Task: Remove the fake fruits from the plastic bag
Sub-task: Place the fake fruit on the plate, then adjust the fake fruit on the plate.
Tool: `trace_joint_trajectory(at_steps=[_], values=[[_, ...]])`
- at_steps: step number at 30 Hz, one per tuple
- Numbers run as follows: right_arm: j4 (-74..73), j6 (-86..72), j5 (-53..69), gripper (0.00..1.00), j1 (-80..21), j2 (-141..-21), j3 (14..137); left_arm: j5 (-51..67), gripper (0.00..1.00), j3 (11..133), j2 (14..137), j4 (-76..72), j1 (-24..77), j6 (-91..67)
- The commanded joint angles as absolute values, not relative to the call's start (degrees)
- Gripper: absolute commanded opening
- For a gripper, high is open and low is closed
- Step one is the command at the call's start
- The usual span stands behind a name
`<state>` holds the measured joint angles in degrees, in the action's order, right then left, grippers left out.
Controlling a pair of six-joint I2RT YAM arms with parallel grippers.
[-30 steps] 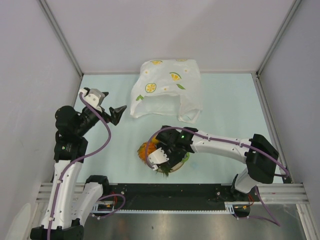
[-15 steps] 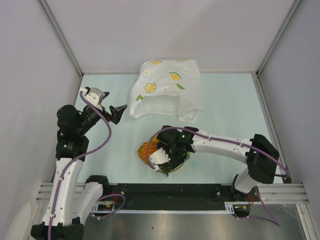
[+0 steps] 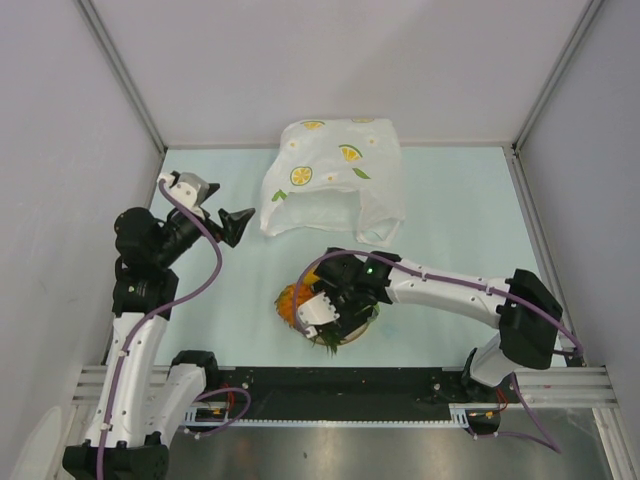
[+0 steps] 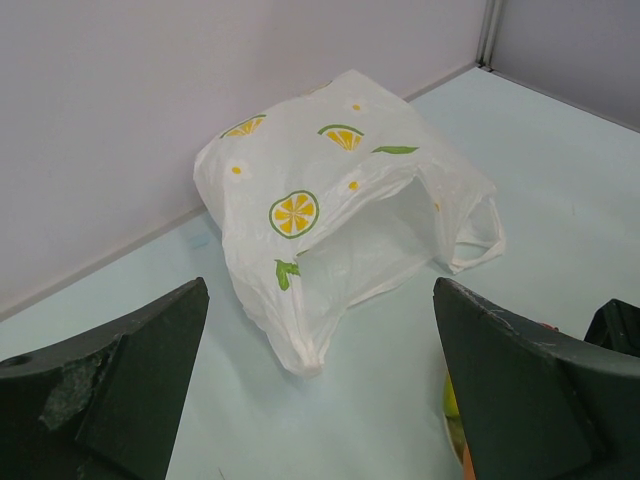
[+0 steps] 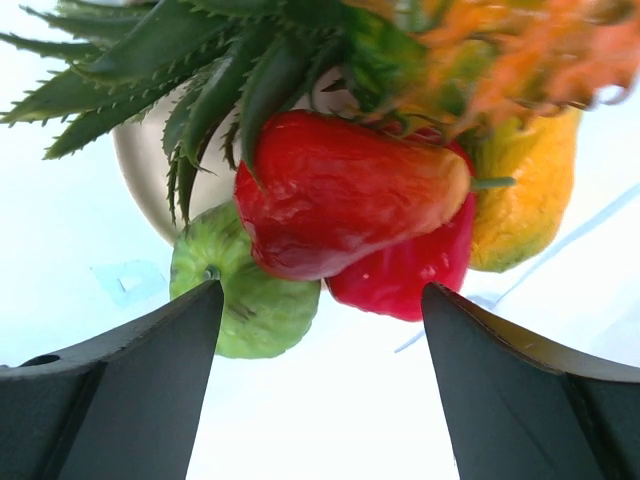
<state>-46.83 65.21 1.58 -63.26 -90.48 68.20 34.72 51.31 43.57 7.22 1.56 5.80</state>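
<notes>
beige plate [image 5: 135,165] holds fake fruits [image 5: 340,195]; plastic bag [image 4: 330,220] apart.

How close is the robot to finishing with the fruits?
Nearly done, it seems. Pineapple, mango, red fruit and green fruit lie piled at the plate. The right pincer is open above them, holding nothing; the left pincer is open too. What shows inside the bag looks empty, so probably only pulling away is left.
</notes>
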Motion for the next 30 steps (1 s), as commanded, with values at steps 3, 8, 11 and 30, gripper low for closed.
trace_joint_trajectory(at_steps=[3,8,11,30], values=[[-50.9,58.7,4.8,0.84,-60.7,-84.7,72.9,36.0,1.0,51.3,43.7,4.6,0.8,4.3],[-54.8,53.5,8.0,0.81,-56.5,-81.9,72.8,36.5,1.0,51.0,43.9,4.2,0.7,3.4],[-59.3,51.9,10.9,0.63,-51.8,-82.5,72.9,36.8,1.0,50.7,43.9,4.0,0.7,3.0],[-60.6,52.6,13.8,0.17,-50.2,-95.8,71.6,37.2,1.0,49.7,42.4,4.1,0.3,1.6]])
